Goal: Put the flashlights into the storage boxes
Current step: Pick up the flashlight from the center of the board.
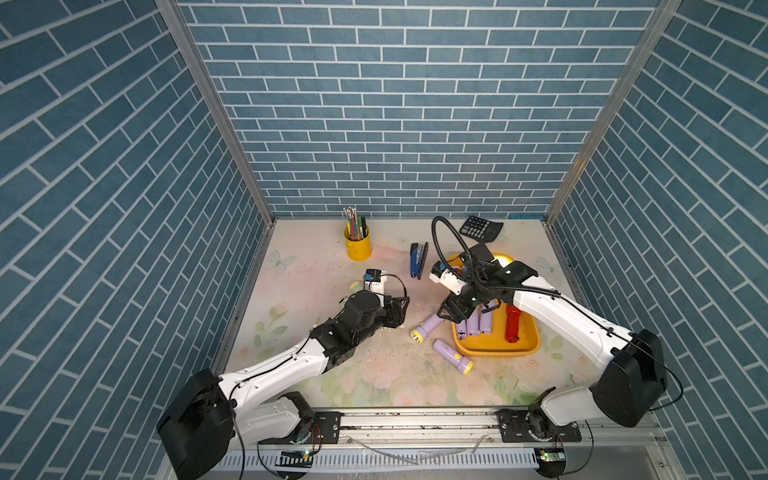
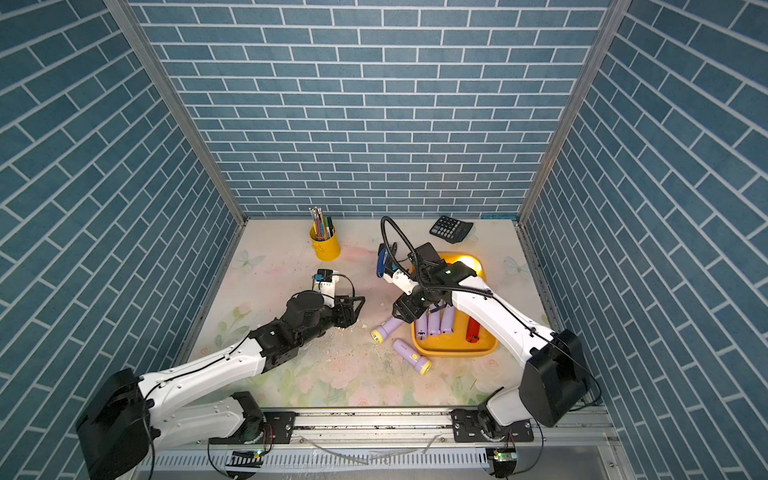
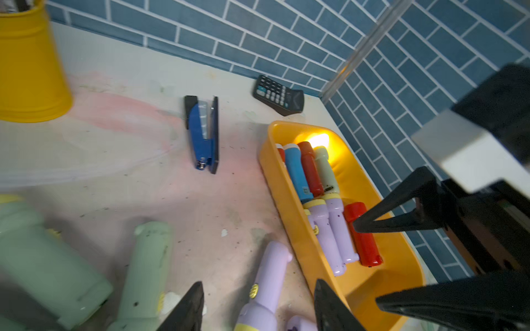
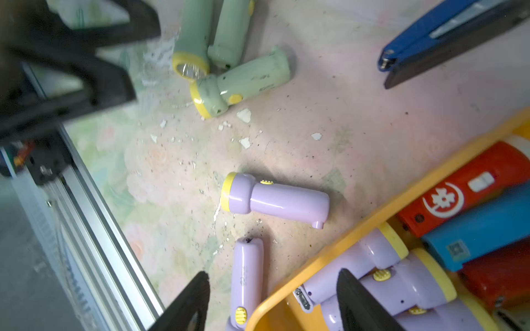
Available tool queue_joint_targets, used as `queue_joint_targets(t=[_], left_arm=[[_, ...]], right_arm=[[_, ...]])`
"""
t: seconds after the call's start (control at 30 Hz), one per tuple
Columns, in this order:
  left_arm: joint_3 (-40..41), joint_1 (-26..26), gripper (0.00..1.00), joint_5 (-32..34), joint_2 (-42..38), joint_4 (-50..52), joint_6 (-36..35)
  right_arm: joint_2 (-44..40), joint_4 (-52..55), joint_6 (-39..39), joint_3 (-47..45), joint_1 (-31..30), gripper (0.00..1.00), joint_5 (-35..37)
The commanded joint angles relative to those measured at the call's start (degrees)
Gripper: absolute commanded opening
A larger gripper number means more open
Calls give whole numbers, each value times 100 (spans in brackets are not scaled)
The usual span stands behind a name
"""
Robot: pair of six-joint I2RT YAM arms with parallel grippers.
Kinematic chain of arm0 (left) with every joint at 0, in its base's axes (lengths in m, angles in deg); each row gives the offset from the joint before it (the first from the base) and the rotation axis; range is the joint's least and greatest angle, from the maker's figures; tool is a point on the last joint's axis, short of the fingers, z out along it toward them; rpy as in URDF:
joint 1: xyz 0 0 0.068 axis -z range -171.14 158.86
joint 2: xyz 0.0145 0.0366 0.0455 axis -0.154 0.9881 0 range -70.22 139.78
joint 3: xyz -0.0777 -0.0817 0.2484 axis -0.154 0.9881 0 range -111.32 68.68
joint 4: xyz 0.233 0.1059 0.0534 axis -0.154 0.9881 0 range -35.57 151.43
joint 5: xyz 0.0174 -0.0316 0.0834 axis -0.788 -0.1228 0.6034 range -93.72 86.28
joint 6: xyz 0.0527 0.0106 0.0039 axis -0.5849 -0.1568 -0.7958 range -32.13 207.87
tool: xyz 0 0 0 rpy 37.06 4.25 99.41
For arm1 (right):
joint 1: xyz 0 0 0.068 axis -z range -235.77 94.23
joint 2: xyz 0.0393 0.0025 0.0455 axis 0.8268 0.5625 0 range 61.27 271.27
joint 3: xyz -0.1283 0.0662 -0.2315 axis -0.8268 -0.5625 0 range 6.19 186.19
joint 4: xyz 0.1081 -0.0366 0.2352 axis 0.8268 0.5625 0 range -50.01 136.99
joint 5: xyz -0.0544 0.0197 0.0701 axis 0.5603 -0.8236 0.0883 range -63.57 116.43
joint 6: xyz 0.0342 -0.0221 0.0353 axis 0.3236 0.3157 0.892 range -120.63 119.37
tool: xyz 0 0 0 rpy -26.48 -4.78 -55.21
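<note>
Three green flashlights (image 4: pixel 252 76) | right wrist: clear | top views: mostly hidden

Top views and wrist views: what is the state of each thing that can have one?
left gripper, open, empty.
right gripper, open, empty.
storage tray, partly filled with flashlights.
pale green flashlight in tray, seemingly lit.
two lilac flashlights on table, lying outside tray.
stapler, closed, on its side.
pen cup, upright, holding pens.

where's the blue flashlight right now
In the left wrist view, the blue flashlight lies inside the orange tray on the right of the table, at its far end between red flashlights; the right arm covers that end in both top views.
</note>
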Motion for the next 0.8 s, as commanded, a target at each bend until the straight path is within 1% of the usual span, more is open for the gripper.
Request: queue_joint_targets(t=[0.0,0.07,0.2,0.3,0.43,0.7,0.77], left_arm=[[228,-214,62,258,-356,751,-22],[346,-340,62,291,-588,886,-33],[544,-569,63,302,-936,1096,-42],[676,-744,63,282,-1163,1201,-55],[845,-905,65,267,-1360,1275,-17],[1019,-1136,65,155,-1457,1287,19],[1066,-1162,65,146,-1491,1292,42]], right_arm=[[535,1051,-2320,541,-173,73,375],[921,1273,-2861,780,-271,73,628],[1506,1293,-3585,981,-390,72,1078],[1703,1079,-3967,938,-418,72,1126],[2076,1004,-4066,1122,-470,71,1152],[2658,865,-4097,1323,-588,70,1025],[2801,865,-4091,1358,-602,69,1016]])
